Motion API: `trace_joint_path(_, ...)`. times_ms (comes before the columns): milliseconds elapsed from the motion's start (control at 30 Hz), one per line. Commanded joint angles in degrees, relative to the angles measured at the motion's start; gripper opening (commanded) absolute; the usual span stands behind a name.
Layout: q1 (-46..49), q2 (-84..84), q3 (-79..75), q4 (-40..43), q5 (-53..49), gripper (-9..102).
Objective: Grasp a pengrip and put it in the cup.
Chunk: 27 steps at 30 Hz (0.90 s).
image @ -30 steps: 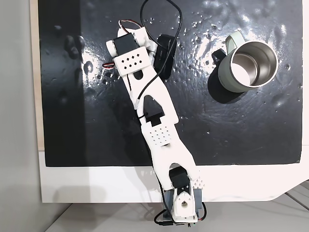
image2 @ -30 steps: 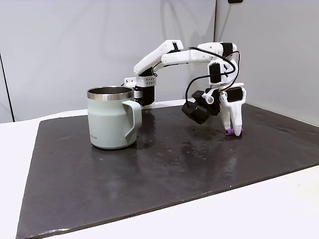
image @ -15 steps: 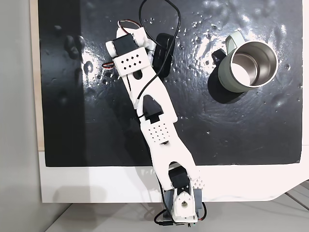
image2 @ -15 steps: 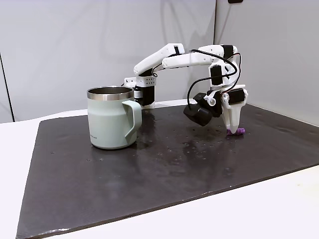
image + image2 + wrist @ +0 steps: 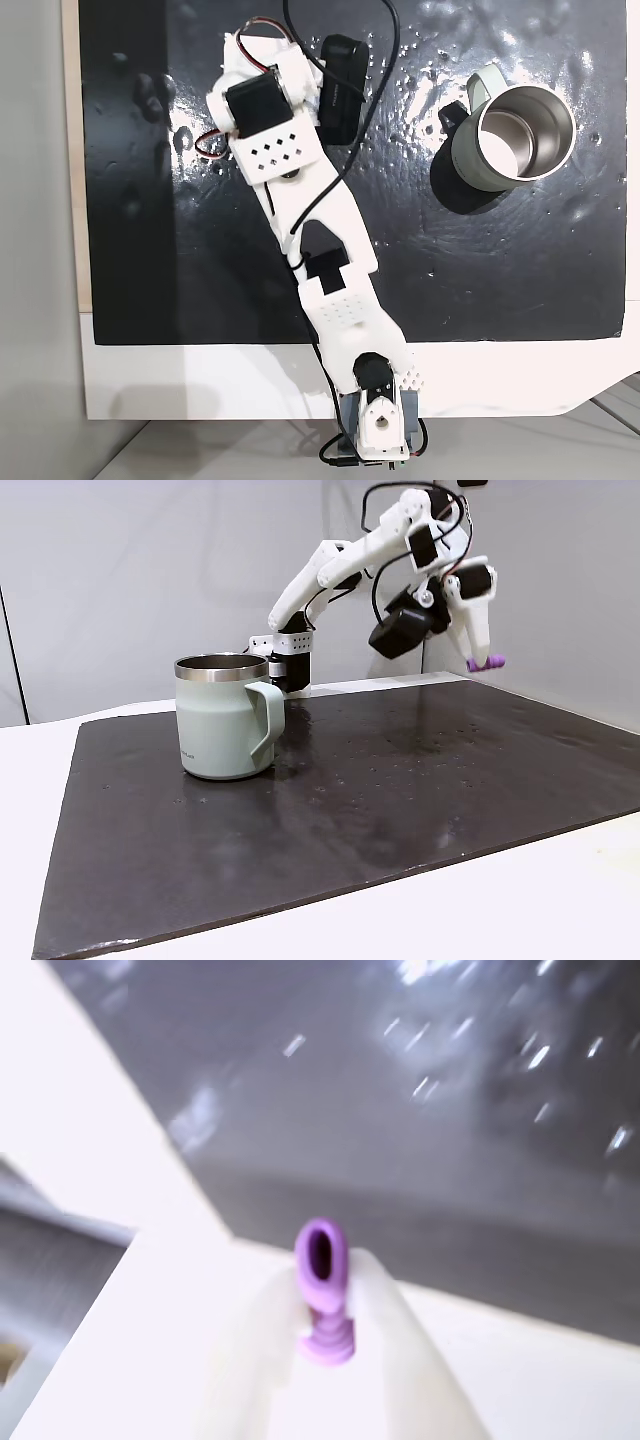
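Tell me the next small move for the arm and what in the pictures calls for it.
Probably carry the gripper sideways toward the cup, keeping its height. In a fixed view the pengrip is pinched at the fingertips, well above the dark mat and far to the right of the cup, whose open mouth faces up. The wrist view shows the pengrip held between the fingers.

Gripper raised high with the pengrip pinched at its tips

In this fixed view the white arm (image 5: 330,570) reaches up from its base at the far edge of the dark mat (image 5: 400,780), and the gripper (image 5: 483,658) hangs well above the mat's far right corner, its fingers closed on the purple pengrip (image 5: 487,663). The cup (image 5: 225,718) stands upright toward the mat's left side, handle facing right.
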Motion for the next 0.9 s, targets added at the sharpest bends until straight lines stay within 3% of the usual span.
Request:
trace_joint_path(0,2.11,8.96,-0.79,1.76,-2.02,0)
trace_joint_path(400,10.90,25.49,13.01,4.04,-5.71,0)
trace_joint_path(633,24.08,41.75,30.06,4.04,-11.51,0)
trace_joint_path(867,39.55,45.79,34.10,4.04,-18.72,0)
